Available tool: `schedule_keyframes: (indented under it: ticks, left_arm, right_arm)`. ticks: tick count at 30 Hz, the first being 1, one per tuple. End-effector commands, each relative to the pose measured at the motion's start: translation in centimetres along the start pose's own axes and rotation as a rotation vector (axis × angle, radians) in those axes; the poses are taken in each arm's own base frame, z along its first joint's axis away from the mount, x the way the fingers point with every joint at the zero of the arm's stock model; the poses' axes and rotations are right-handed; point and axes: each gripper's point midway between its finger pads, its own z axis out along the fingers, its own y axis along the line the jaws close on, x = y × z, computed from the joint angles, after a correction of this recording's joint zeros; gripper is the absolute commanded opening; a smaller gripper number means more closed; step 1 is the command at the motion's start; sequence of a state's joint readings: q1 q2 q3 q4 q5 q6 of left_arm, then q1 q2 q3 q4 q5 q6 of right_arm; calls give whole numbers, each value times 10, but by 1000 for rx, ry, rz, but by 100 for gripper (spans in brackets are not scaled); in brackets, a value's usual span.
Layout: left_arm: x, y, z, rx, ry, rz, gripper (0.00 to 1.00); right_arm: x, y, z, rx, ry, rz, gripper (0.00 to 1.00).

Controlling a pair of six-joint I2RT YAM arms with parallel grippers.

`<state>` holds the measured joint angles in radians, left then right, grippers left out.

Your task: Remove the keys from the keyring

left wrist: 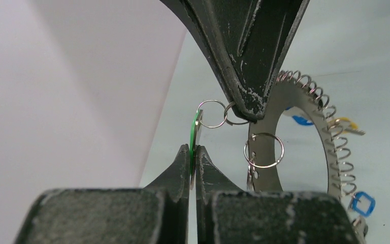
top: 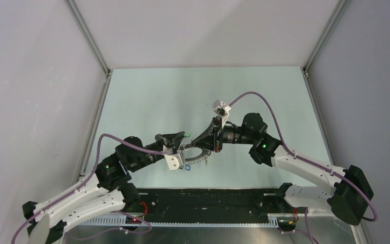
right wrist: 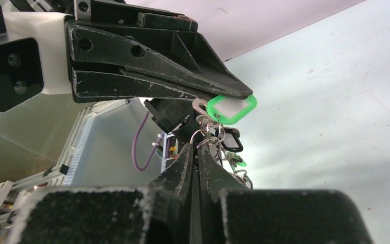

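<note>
The keyring (left wrist: 265, 168) is a wide flat metal ring with wire loops along its outer edge. It also shows in the top view (top: 199, 155), hanging between the two grippers. My left gripper (left wrist: 193, 150) is shut on a green key tag (left wrist: 195, 133), which also shows in the right wrist view (right wrist: 232, 109). Small split rings (left wrist: 212, 113) link the tag to the keyring. My right gripper (right wrist: 197, 147) is shut at the keyring's rim, where those rings emerge; its fingers (left wrist: 244, 76) reach in from the right. Blue (left wrist: 362, 203), yellow (left wrist: 348, 124) and black (right wrist: 231, 143) tags hang from the keyring.
The pale green table surface (top: 183, 96) lies under both grippers, with white walls on each side (top: 35, 101). A black strip (top: 208, 201) runs along the near edge between the arm bases.
</note>
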<state>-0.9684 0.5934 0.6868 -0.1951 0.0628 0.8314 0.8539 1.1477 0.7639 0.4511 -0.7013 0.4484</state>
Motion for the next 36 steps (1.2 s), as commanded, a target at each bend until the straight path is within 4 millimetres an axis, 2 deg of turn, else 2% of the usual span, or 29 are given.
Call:
schedule_keyframes:
  ticks: [1, 4, 7, 9, 16, 23, 25, 26, 28, 29, 31, 32, 34, 36]
  left_arm:
    - [-36, 65, -12, -257, -108, 23, 0]
    - [-36, 64, -11, -247, -109, 26, 0]
    - [-39, 60, -8, -223, -123, 28, 0]
    - [-40, 58, -7, -213, -126, 29, 0]
    - [-41, 56, -5, -199, -130, 30, 0]
    - [-42, 56, -2, -191, -132, 17, 0]
    - [-42, 56, -1, -188, -132, 10, 0]
    - [-42, 55, 0, -184, -131, 8, 0]
    - [-42, 55, 2, -182, -130, 0, 0]
    - [-42, 55, 2, -181, -129, -3, 0]
    - [-42, 55, 4, -180, -126, -19, 0]
    - [-40, 54, 7, -176, -118, -43, 0]
    - [-38, 52, 11, -161, -102, -96, 0]
    - [-43, 53, 17, -150, -105, -160, 0]
  right_arm:
    - [14, 9, -12, -10, 78, -35, 14]
    - [9, 7, -20, 14, 68, -122, 20]
    - [4, 5, -27, 39, 59, -184, 31]
    - [2, 2, -31, 65, 56, -228, 33]
    - [-4, -3, -45, 117, 17, -340, 35]
    - [-17, -7, -49, 161, -56, -422, 35]
    - [-26, -12, -49, 211, -108, -400, 40]
    - [-32, -21, -52, 270, -142, -378, 42]
    - [-44, -26, -55, 330, -208, -300, 41]
    - [-46, -27, -57, 338, -219, -290, 45]
    - [-47, -25, -60, 333, -218, -287, 62]
    - [-44, -23, -61, 320, -201, -315, 80]
    - [-38, -21, -67, 320, -177, -328, 97]
    - [-41, -20, -75, 347, -216, -331, 99]
